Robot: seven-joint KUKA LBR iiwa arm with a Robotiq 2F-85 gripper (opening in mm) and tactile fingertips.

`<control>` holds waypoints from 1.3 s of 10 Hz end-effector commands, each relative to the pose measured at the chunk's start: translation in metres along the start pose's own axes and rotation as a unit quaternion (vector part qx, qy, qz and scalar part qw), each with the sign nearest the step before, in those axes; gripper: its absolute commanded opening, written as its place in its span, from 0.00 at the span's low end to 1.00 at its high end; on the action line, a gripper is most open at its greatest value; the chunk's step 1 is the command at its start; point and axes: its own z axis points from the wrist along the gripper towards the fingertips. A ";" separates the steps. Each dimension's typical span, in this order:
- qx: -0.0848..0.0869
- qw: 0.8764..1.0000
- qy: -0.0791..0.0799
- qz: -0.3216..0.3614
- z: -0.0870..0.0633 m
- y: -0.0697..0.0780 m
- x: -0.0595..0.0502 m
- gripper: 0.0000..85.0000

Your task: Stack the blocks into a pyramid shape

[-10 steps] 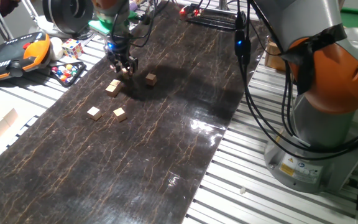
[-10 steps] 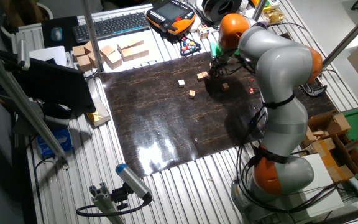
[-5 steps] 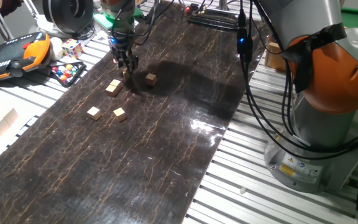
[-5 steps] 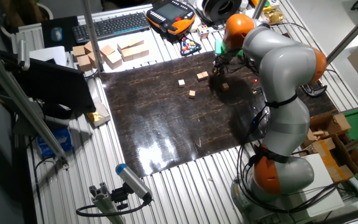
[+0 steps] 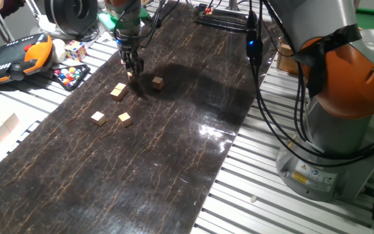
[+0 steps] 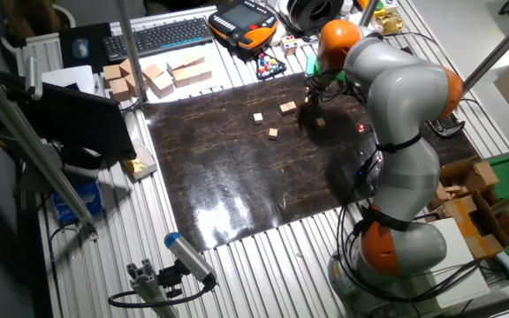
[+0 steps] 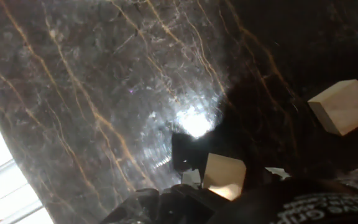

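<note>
Gripper (image 5: 134, 67): dark two-finger tool on the grey and orange arm (image 6: 396, 97), fingers drawn narrow and pointing down at the far left part of the mat; the hand view shows a light-tan cube (image 7: 224, 175) right at the fingertips, though whether the jaws pinch it cannot be told. Blocks: small plain wooden cubes with sharp edges and matte faces. One lone cube (image 5: 157, 82) lies just right of the gripper; a low cluster (image 5: 119, 91) sits just near-left of it, layers too small to resolve; two more cubes (image 5: 97, 117) and (image 5: 125, 119) lie nearer, apart from each other. Mat (image 5: 174, 149): dark, glossy, marble-veined sheet with strong glare, laid on a ribbed aluminium table (image 5: 252, 195). Surroundings, left of the mat: orange and black pendant (image 5: 15, 55), multicoloured puzzle cube (image 5: 76, 49), tray of coloured balls (image 5: 70, 75), larger pale wooden blocks (image 6: 153, 75), a keyboard (image 6: 157, 35). Black cables (image 5: 265, 97) hang along the arm on the right, clear of the cubes.
</note>
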 end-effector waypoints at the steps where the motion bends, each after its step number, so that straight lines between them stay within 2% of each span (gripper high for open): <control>1: 0.000 1.000 -0.001 -0.001 0.002 0.001 -0.001 0.65; 4: 0.011 1.000 -0.006 0.029 0.008 0.003 -0.002 0.65; 6: 0.026 0.998 -0.004 0.053 0.011 0.003 -0.002 0.65; 8: 0.032 0.998 -0.002 0.058 0.012 0.003 0.000 0.64; 13: 0.035 0.997 -0.003 0.062 0.018 0.002 -0.003 0.55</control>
